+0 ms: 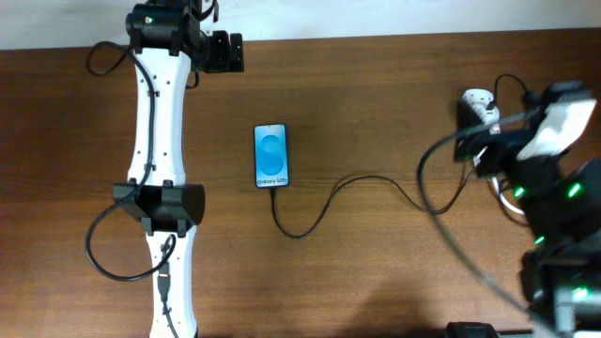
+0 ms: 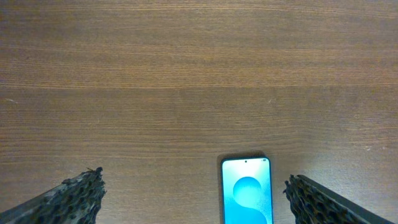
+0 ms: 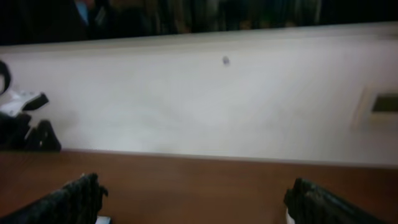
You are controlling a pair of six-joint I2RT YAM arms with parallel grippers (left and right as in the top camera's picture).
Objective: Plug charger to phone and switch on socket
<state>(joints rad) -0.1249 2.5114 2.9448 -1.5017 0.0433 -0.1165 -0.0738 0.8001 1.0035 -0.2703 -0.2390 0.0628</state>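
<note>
The phone (image 1: pixel 271 156) lies flat on the wooden table with its blue screen lit. Its top end shows in the left wrist view (image 2: pixel 247 193). The thin black charger cable (image 1: pixel 324 202) runs from the phone's near edge in a loop to the right, towards the socket (image 1: pixel 479 99). The socket is white and mostly hidden under my right arm. My left gripper (image 1: pixel 225 52) (image 2: pixel 193 186) is open and empty, beyond the phone's far end. My right gripper (image 1: pixel 472 141) (image 3: pixel 194 190) is open and empty above the socket area, facing the wall.
The left arm (image 1: pixel 160 169) stretches along the table to the left of the phone. A pale wall (image 3: pixel 205 99) stands behind the table's far edge. Black robot cables loop at the right (image 1: pixel 451 235).
</note>
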